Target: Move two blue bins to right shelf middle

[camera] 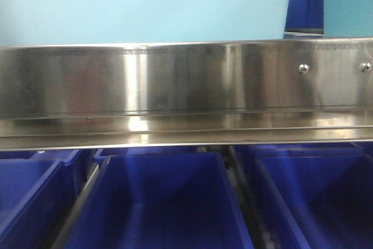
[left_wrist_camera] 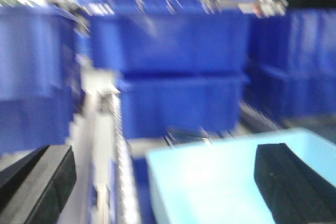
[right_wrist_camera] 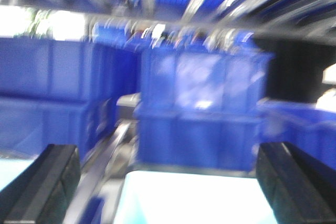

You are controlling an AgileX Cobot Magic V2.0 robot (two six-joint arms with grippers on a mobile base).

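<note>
Both wrist views are smeared, and nothing is in hand. The left gripper (left_wrist_camera: 165, 182) has its black fingers (left_wrist_camera: 291, 182) spread wide, and a pale blue bin (left_wrist_camera: 226, 187) sits low in the frame between them, untouched as far as the blur allows. The right gripper (right_wrist_camera: 170, 182) is spread just as wide over a whitish-blue tub (right_wrist_camera: 194, 198), also empty. Ahead of both wrists stand stacked dark blue bins (left_wrist_camera: 173, 45), packed side by side on the racking. The front view is pressed up against a steel shelf rail (camera: 175, 86), with an open dark blue bin (camera: 163, 202) on the level below and pale bins (camera: 145, 4) on the level above. This looks like the approach, with no bin gripped and neither one delivered. Which two bins are meant is not clear. The next move calls for settling the arms, squaring the spread fingers over one rim, then closing on it.
</note>
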